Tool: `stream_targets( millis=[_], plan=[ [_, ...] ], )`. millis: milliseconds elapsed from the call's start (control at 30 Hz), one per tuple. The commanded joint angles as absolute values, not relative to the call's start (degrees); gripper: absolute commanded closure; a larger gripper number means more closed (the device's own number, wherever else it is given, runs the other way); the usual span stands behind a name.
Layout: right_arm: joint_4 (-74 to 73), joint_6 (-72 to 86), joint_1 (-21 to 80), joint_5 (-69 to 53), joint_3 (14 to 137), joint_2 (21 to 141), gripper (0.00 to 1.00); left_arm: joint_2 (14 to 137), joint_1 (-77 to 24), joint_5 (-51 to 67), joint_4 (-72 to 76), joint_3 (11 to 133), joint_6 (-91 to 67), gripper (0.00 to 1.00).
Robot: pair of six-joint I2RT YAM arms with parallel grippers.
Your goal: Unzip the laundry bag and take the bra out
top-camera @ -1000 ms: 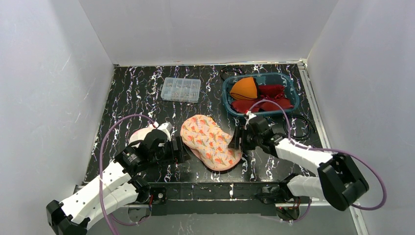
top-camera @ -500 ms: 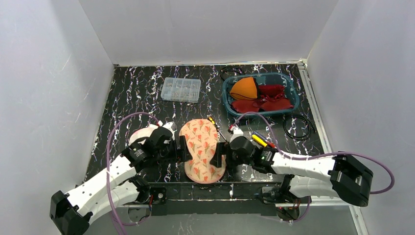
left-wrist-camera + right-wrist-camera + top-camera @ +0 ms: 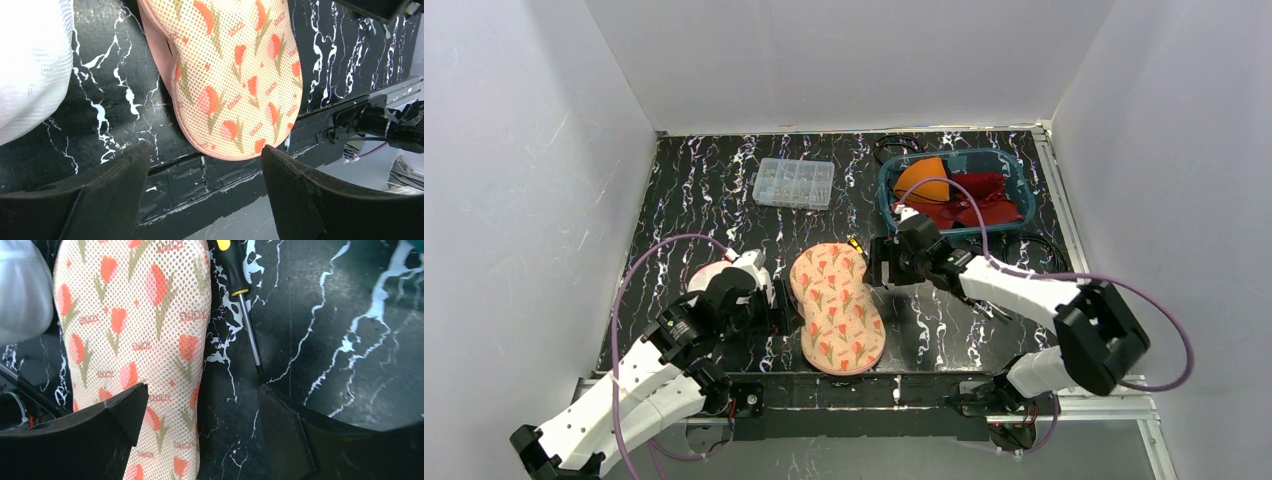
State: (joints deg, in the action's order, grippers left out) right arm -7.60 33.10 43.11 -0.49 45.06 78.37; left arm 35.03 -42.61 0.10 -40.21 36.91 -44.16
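Fingers [image 3: 90,195] of your left gripper [image 3: 204,150] stand wide apart, holding nothing. The flowery laundry bag [image 3: 837,307] lies flat on the table [image 3: 704,190] between your two grippers. Your right gripper [image 3: 202,390] is wide open too, and empty.

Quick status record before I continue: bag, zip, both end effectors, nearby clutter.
laundry bag: floral mesh, flat at the front of the table, ungripped
zip: not visible
left end effector: open, by bag's left side
right end effector: open, over bag's right edge
screwdriver: right of bag's far end
basket: back right, orange and red garments inside
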Motion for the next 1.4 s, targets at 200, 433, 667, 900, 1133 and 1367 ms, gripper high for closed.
stream_targets(
  millis=[200,433,667,900,1133,1367],
  plan=[
    [2.05,32.82,41.80,-11.32,50.44,91.50,0.19,30.53,-42.89,-0.01,-45.48,37.62,-45.17,0.22],
    [9.18,36.72,41.83,-15.71,50.00,95.68,0.35,31.33,-42.94,1.41,-45.47,37.44,-45.26,0.22],
    [14.32,41.66,42.01,-12.20,42.47,90.37,0.74,31.54,-42.92,1.07,-45.40,37.46,-45.39,0.22],
    [17.48,47.71,42.52,-7.16,31.10,78.10,0.99,34.17,-42.91,2.97,-42.20,36.83,-45.48,0.22],
    [17.41,60.78,45.26,4.73,15.92,58.45,0.99,40.83,-43.51,7.07,-35.05,36.79,-44.86,0.22],
    [19.91,75.60,59.37,28.15,9.23,49.98,0.99,48.00,-53.63,-2.85,-29.49,39.90,-51.53,0.27]
  ],
)
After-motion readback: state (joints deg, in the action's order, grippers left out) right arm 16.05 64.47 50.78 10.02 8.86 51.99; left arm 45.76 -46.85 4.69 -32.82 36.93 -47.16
